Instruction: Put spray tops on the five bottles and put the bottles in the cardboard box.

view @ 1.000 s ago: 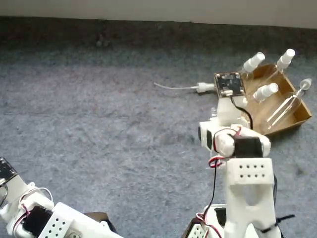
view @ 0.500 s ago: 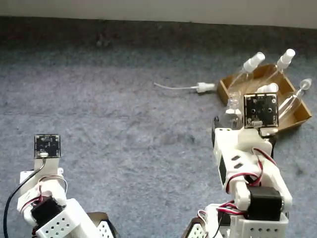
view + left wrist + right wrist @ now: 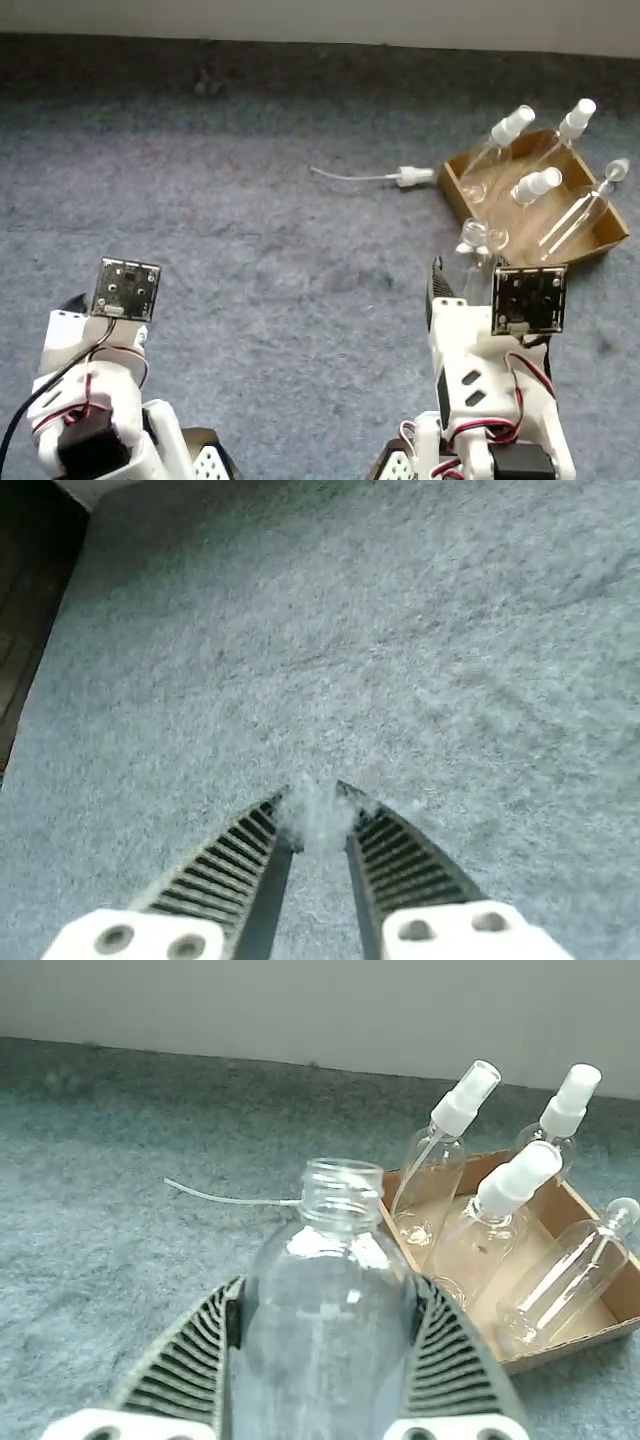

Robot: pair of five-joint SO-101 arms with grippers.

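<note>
The right tool [image 3: 330, 1302] is clamped on a topless bottle [image 3: 338, 1195] near the box [image 3: 452, 182]. The left tool [image 3: 315, 802] has its tips together over the desk [image 3: 400, 630].

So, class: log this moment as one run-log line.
right gripper: holds uncapped bottle | left gripper: shut, empty | spray top: on carpet beside cardboard box | boxed: four capped bottles

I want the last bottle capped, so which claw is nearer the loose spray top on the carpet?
Right. The right claw, holding the uncapped bottle, sits a short way from the spray top; the left claw is much farther off to its left.
</note>
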